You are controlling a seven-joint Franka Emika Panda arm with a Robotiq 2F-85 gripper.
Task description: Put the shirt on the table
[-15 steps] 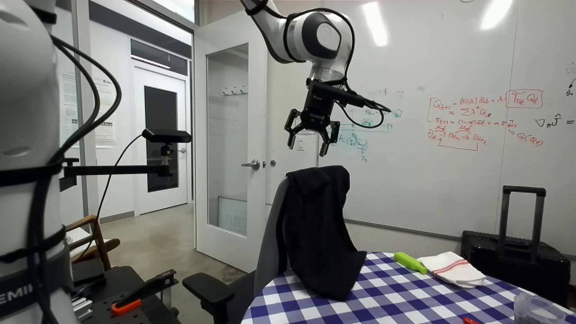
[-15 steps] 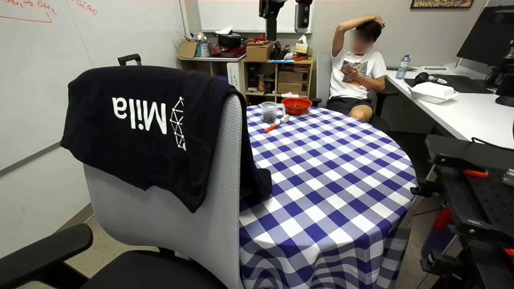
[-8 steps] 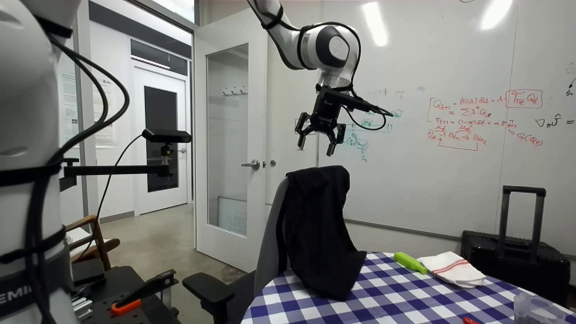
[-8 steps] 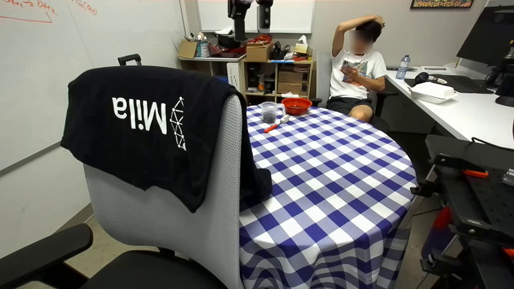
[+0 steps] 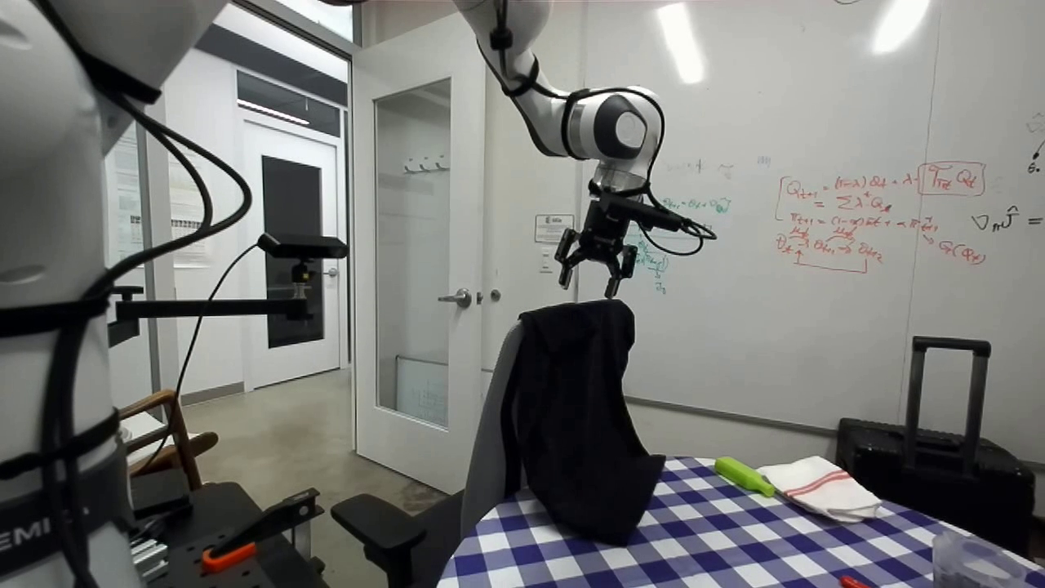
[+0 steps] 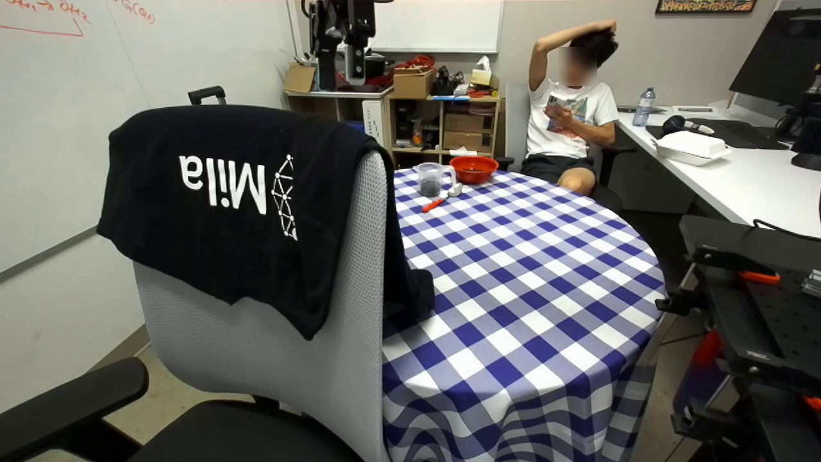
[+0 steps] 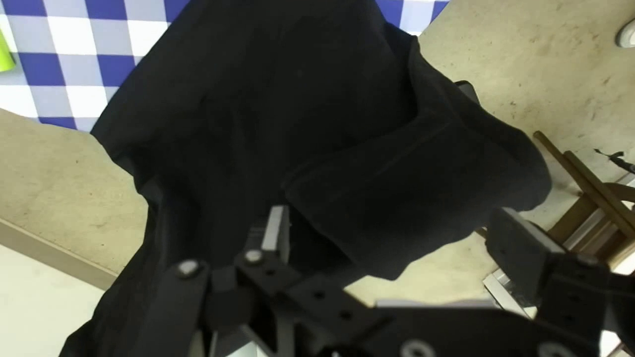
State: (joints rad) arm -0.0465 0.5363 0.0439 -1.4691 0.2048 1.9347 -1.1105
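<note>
One claw (image 5: 589,286) hangs pointing down above the back of one grey office chair (image 6: 256,359), its two fingers (image 7: 274,233) spread wide with a broad gap between them. Just below the claw is one black shirt (image 5: 575,408), slung over the chair's back, its top near the fingertips but apart from them. From beneath the claw, one side of it drops to one table (image 6: 526,269) checked in blue and white and lies on its edge; the opposite side bears one white word, "Mila", upside down, and one white emblem.

Lower than the claw and off to its side, the table also holds one green handle (image 5: 743,476) and one folded, red-striped white towel (image 5: 820,488), just beside each other. Farther from the claw on the same table are one clear cup (image 6: 430,172), one red bowl (image 6: 474,178) and one red-handled utensil (image 6: 436,204), near one another. Beyond the table from the claw sits one person (image 6: 580,110) holding one phone (image 6: 554,102). One black suitcase (image 5: 931,490) stands well apart from the claw, near a whiteboard (image 5: 775,343).
</note>
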